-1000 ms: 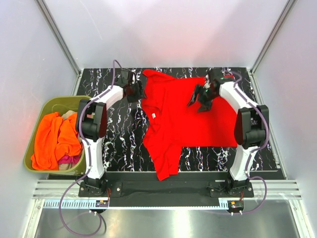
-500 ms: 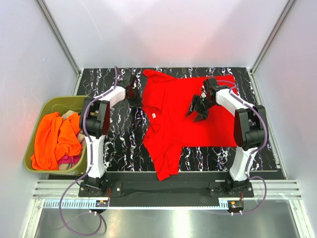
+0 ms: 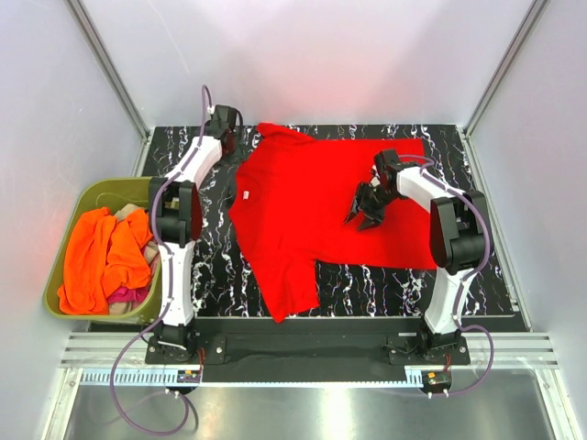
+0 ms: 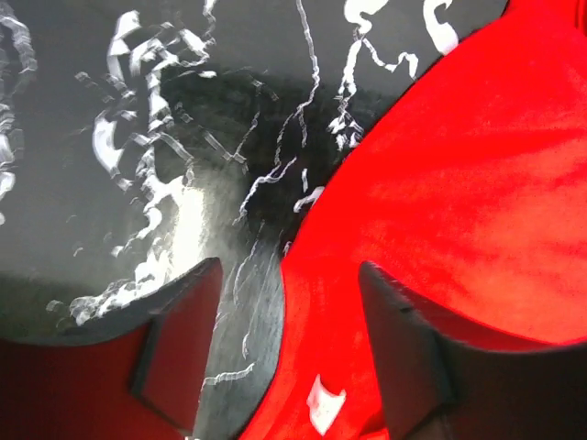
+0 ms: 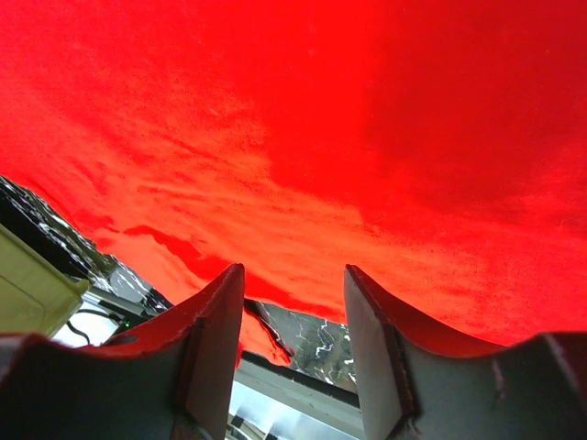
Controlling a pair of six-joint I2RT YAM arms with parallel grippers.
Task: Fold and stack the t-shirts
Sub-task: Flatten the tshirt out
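Note:
The bright red t-shirt [image 3: 321, 206] lies spread on the black marble table [image 3: 477, 275], one sleeve hanging toward the near edge. My left gripper [image 3: 233, 151] is open at the shirt's far-left edge. In the left wrist view [image 4: 289, 270] the shirt's edge [image 4: 459, 183] and a small white label [image 4: 326, 403] lie between the fingers. My right gripper [image 3: 365, 209] is open, low over the shirt's middle. In the right wrist view [image 5: 293, 270] the red cloth [image 5: 321, 119] fills most of the frame. An orange shirt [image 3: 101, 257], a magenta one [image 3: 128, 295] and a beige one [image 3: 124, 215] lie in the tub.
The olive-green tub [image 3: 66, 229] stands off the table's left side. White walls with metal posts enclose the table on three sides. Bare marble shows left of the shirt [image 3: 206, 247] and along the near right [image 3: 385, 289].
The red shirt has slid left and spread flatter. My left gripper has moved toward the far-left corner. My right gripper has shifted a little toward the near left over the shirt.

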